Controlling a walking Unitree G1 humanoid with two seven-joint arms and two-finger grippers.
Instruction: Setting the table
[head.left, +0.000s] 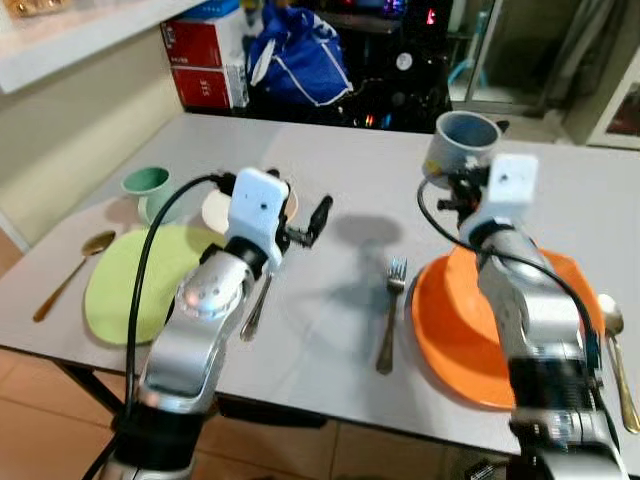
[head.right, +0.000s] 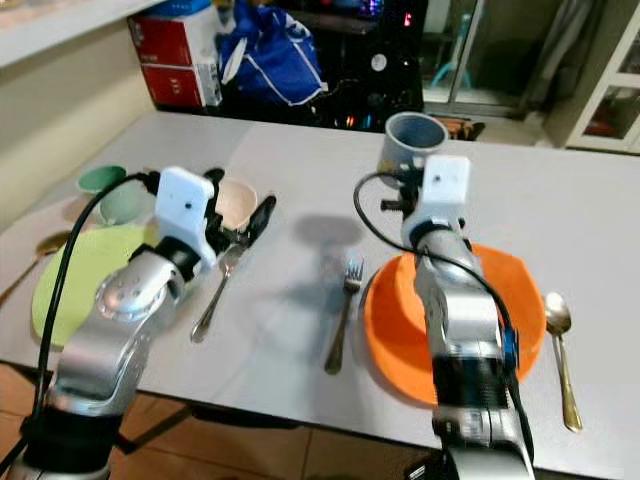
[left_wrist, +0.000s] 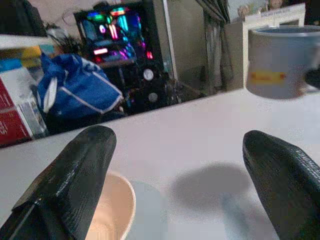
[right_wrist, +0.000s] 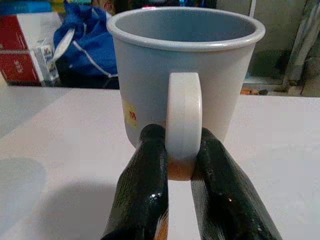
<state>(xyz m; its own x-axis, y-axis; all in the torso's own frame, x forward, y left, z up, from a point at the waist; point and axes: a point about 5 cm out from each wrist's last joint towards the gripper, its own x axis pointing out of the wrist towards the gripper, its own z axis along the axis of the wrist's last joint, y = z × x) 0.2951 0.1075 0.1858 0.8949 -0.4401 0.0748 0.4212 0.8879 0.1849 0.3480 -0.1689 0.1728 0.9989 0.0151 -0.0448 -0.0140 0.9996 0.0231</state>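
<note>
Grey mug: raised above the table, beyond the orange plate.
Right gripper: fingers pinch the mug's handle.
Left gripper: fingers spread wide, above the cream bowl.

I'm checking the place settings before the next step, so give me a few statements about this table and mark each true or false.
1. The right end effector grips the grey mug by its handle. True.
2. The left end effector holds a fork. False: its fingers are spread apart with nothing between them, above the table near the cream bowl.
3. A fork lies just left of the orange plate. True.
4. The green plate has a gold spoon to its left. True.
5. The grey mug stands on the orange plate. False: it is held up off the table, beyond the plate.
</note>
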